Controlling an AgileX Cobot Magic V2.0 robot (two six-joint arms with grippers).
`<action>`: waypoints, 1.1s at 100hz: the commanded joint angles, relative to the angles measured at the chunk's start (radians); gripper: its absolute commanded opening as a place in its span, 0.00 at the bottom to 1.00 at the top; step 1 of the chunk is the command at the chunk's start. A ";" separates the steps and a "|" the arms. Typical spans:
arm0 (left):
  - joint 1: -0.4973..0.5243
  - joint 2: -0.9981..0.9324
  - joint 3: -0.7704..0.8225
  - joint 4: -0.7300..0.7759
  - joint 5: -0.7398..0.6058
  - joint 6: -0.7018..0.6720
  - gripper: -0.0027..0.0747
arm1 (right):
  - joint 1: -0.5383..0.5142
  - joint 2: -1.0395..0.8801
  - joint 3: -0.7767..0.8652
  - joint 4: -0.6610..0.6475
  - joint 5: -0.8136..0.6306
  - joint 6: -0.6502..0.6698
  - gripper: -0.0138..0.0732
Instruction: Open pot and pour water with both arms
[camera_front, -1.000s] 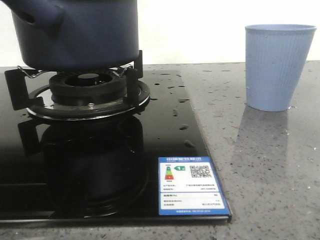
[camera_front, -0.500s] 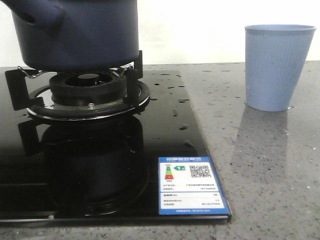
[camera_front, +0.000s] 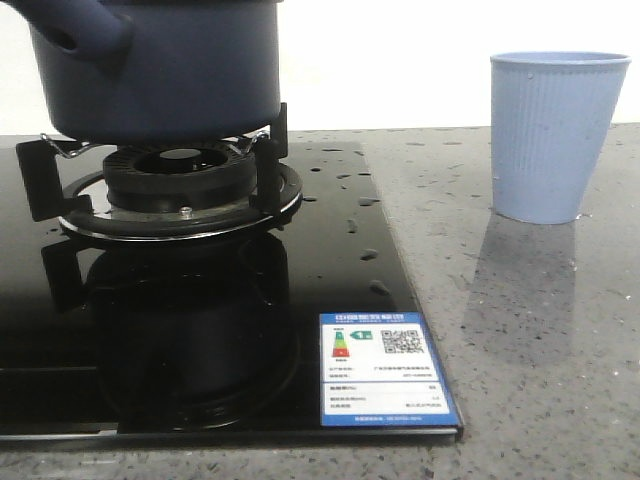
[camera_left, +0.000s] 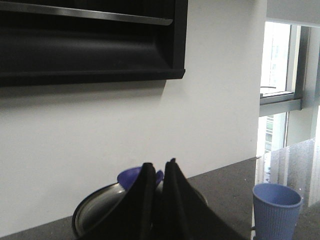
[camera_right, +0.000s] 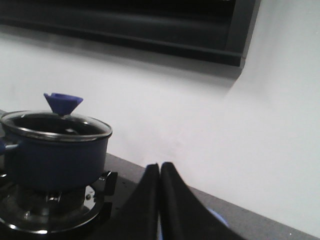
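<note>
The pot (camera_front: 155, 65) sits on the burner grate (camera_front: 170, 185) of the black glass stove (camera_front: 330, 250), its stubby side handle (camera_front: 85, 30) sticking out toward my left side in the front view. Its glass lid (camera_right: 55, 125) is on, with the blue knob (camera_right: 63, 103) standing up in the middle.

My left claw (camera_left: 158, 172) hangs in front of the pot, short of the lid, with its fingers (camera_left: 142, 200) pressed nearly together. The knob shows behind the tips, and I think I am not touching it, though the fingers hide part of it. So that claw holds nothing I can see.

My right claw (camera_right: 159, 172) is off to the side of the pot, well apart from it, at about the height of the pot's wall. Its two fingers (camera_right: 175, 210) meet along a thin seam, closed on nothing.

The pale blue ribbed cup (camera_front: 558, 135) stands upright on the grey speckled counter (camera_front: 530, 330), to the right of the stove and apart from the pot. Water drops (camera_front: 355, 200) dot the glass near the burner.
</note>
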 joint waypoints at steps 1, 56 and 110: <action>0.001 -0.114 0.094 -0.024 -0.051 -0.010 0.01 | -0.003 -0.057 0.032 0.000 -0.029 0.017 0.09; 0.001 -0.353 0.358 -0.031 -0.145 -0.010 0.01 | -0.003 -0.159 0.106 0.000 -0.109 0.017 0.09; 0.001 -0.353 0.358 0.043 -0.153 -0.010 0.01 | -0.003 -0.159 0.106 0.000 -0.109 0.017 0.09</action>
